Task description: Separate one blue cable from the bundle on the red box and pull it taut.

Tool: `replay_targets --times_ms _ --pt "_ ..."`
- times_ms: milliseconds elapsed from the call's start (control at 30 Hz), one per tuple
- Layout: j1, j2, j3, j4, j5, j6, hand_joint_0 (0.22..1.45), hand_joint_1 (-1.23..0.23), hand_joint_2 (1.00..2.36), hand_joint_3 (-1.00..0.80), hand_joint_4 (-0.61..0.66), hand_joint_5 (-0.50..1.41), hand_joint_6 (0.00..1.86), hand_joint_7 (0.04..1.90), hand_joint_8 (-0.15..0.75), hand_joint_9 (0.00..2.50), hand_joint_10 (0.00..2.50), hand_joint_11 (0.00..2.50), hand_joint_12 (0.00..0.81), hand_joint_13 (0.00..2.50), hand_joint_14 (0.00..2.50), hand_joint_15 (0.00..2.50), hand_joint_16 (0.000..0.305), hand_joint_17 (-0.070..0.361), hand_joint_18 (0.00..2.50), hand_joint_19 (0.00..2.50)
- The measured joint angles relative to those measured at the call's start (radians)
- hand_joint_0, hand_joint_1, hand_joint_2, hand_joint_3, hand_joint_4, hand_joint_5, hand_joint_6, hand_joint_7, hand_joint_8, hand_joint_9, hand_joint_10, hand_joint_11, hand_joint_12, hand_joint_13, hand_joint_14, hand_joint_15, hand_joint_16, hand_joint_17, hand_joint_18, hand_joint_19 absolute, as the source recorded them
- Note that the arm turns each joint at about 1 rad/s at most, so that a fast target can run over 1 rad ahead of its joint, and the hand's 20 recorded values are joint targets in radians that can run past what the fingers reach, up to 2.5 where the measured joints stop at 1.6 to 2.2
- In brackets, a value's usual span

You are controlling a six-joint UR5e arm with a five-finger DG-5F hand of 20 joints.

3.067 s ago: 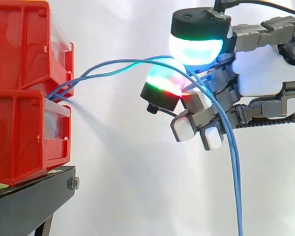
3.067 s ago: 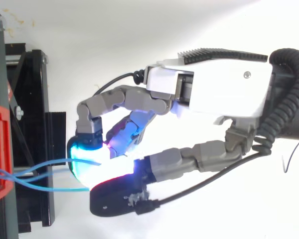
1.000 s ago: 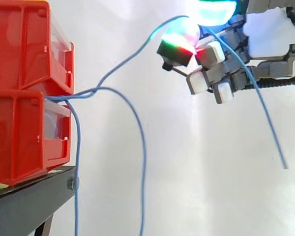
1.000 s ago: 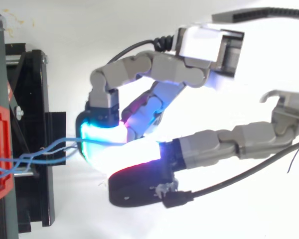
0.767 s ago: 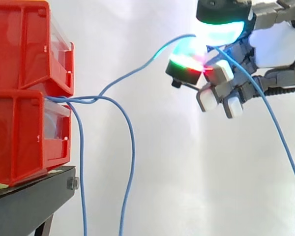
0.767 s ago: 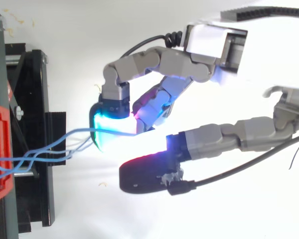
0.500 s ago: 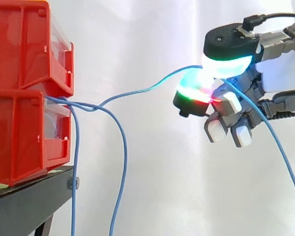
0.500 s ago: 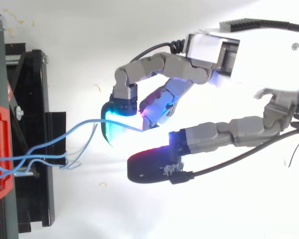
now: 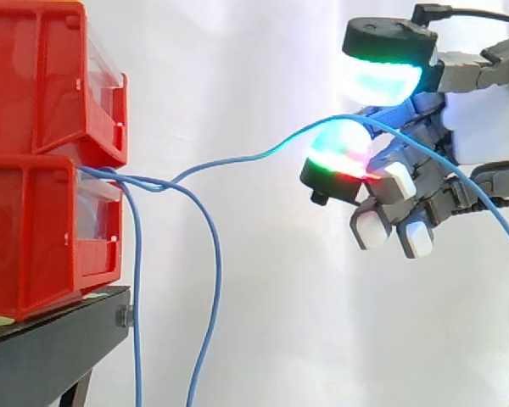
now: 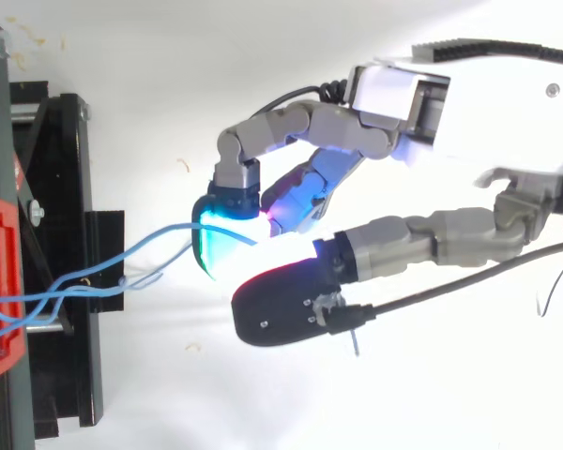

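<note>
Toward the upper right of the side view, the hand (image 9: 483,127) comes in from the right edge with its fingers curled. One blue cable (image 9: 237,159) runs between two glowing pads. It lies across the top of the lower pad (image 9: 339,153), which glows white, green and red. The cyan upper pad (image 9: 382,80) sits just above it with a sliver of gap. I read the hand as closed around that cable, loosely rather than clamped. Past the pads the cable slants down across the curled fingers and leaves at the right edge.

Leftward from the pads it drops in a soft curve, not a straight line, to the bundle (image 9: 144,180). The bundle sits at the seam between the upper red bin (image 9: 34,76) and the lower red bin (image 9: 34,237) at the left edge. Two loose blue cables (image 9: 214,280) fall from the bundle to the bottom edge, just in front of the lower bin and the black stand (image 9: 42,348).

Between the bin fronts and the hand I have a wide stretch of white curtain (image 9: 263,322), crossed by the held cable, and the curtain below the hand is open too. Room to the right is tight, since the palm meets that edge.

From above, the hand (image 10: 488,122) reaches in from the right. The cable (image 10: 159,236) meets the cyan pad near the middle, well apart from the stand's edge (image 10: 61,234) at the left.
</note>
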Motion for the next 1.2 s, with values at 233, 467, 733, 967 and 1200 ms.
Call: replay_targets --times_ms 233,467,733,967,1200 --pt "0.0 0.0 0.0 0.0 0.001 0.0 0.63 -0.54 1.01 -0.24 0.17 -0.07 0.51 1.3 0.333 1.03 0.02 0.83 0.36 0.88 0.01 0.47 0.042 0.094 0.92 0.58" --pt "0.0 0.0 0.0 -0.001 0.001 0.001 0.67 -0.63 1.01 -0.1 0.23 -0.1 0.5 1.15 0.337 1.01 0.01 0.79 0.36 0.9 0.01 0.46 0.043 0.097 0.95 0.56" --pt "0.001 0.0 0.0 -0.001 0.001 0.001 0.62 -0.69 1.01 -0.33 0.22 -0.11 0.5 1.15 0.307 0.97 0.02 0.81 0.34 0.87 0.01 0.48 0.038 0.086 0.91 0.59" --pt "0.0 0.002 0.0 0.0 0.0 0.004 0.58 -0.36 1.0 -0.44 0.22 -0.1 0.5 1.11 0.325 1.02 0.02 0.78 0.361 0.91 0.02 0.48 0.042 0.093 0.94 0.58" --pt "0.001 0.003 0.0 -0.001 0.008 0.005 0.65 -0.52 1.02 -0.17 0.25 -0.12 0.5 1.01 0.335 1.03 0.01 0.76 0.375 0.94 0.01 0.47 0.044 0.098 0.97 0.54"
